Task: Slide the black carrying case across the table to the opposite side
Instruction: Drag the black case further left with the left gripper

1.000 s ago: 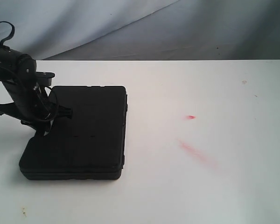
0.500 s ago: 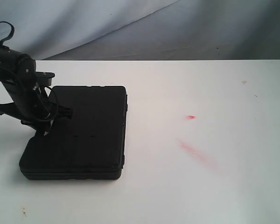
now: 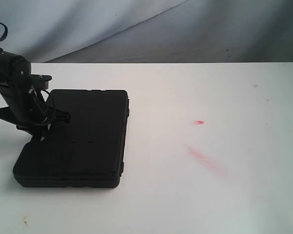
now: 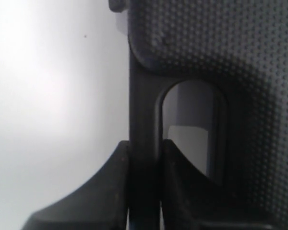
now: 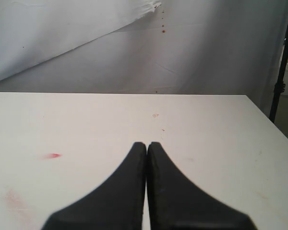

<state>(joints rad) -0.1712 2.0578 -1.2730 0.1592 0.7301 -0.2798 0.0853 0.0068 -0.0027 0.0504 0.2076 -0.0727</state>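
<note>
Left gripper [image 4: 145, 158] jaws pinch the black carrying case [image 3: 83, 136], apparently by its handle [image 4: 144, 115]; right gripper [image 5: 147, 146] jaws pressed together above the desk [image 3: 210, 195].

A large plain white tabletop [image 3: 195, 204] fills the scene. A flat black rectangular carrying case [image 3: 83, 141] lies on the left side. Right of centre, well apart from the case, are a small red spot [image 3: 199, 122] and, nearer, a faint pink-red smear [image 3: 205, 159].
</note>
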